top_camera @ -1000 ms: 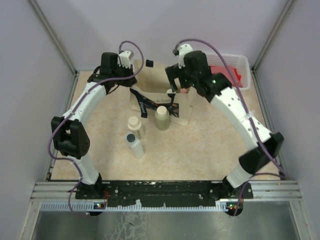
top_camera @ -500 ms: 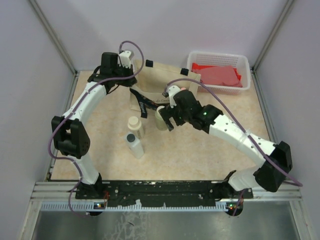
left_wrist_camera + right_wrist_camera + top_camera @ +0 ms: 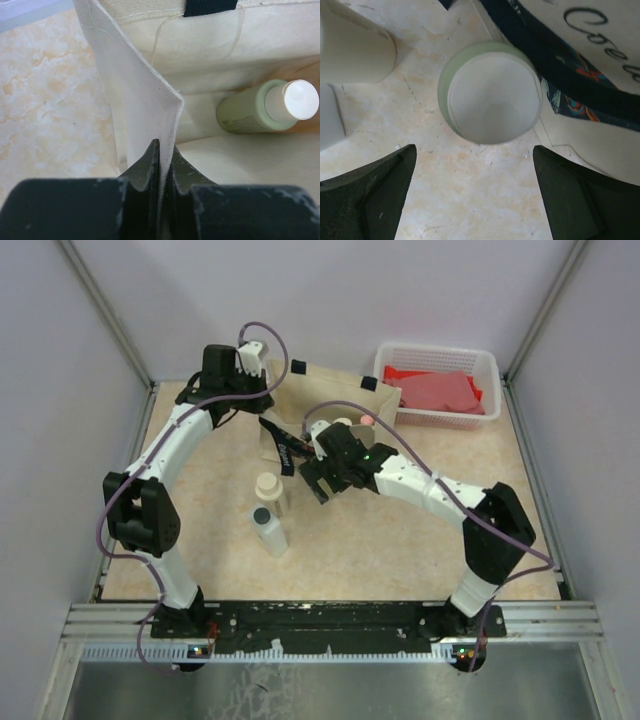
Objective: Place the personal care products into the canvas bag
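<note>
The olive-green bottle (image 3: 490, 95) stands upright on the table (image 3: 470, 205), so my right wrist view looks straight down its long axis. All it gives me is the round cream cap with a thin green rim, in the middle of the frame and a little above centre. The printed side of the canvas bag (image 3: 610, 30) fills the upper right, just beside the bottle, with a navy handle running between them. The beige bottle (image 3: 355, 50) sits near it at upper left.

My right claw (image 3: 474, 152) is spread wide and holds nothing, one finger in each lower corner. The bottle lies between the two fingers but towards the top of the frame from the line joining their tips. I judge the tips must drop and nudge up-frame before the jaws can close on the body.

In the top view this arm is right over the bottle and hides it. The white bottle (image 3: 268, 530) stands lower in the frame, apart.

My left claw (image 3: 162, 155) is pressed together on the bag's rim, holding the mouth open. A second olive-green bottle (image 3: 265, 107) stands upright inside. The pick is therefore the right arm's.
</note>
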`<state>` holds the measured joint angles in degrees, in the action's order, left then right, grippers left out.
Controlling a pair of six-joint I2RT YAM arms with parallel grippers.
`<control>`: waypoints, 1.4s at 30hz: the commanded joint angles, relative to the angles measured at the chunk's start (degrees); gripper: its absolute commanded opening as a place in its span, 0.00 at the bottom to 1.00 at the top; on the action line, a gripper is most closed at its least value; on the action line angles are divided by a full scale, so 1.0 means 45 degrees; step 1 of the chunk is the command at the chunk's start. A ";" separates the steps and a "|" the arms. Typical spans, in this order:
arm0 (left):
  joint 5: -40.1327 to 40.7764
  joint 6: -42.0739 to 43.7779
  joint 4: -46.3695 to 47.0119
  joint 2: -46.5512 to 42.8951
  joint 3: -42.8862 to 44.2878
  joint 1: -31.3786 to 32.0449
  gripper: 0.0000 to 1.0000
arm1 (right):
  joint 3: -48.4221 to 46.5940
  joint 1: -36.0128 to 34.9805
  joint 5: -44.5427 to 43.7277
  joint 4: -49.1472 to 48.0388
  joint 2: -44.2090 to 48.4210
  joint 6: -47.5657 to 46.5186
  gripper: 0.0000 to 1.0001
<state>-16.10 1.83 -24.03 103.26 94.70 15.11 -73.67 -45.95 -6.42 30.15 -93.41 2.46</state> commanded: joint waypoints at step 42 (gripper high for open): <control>0.0118 -0.0022 0.0594 -0.0365 -0.0055 -0.0009 0.00 | -0.1223 -0.0179 -0.0402 -0.0282 0.0226 -0.0420 0.00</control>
<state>-15.64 1.72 -23.79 103.26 94.67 15.11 -78.19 -46.39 -9.10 27.73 -101.93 -1.83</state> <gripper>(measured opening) 0.110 0.685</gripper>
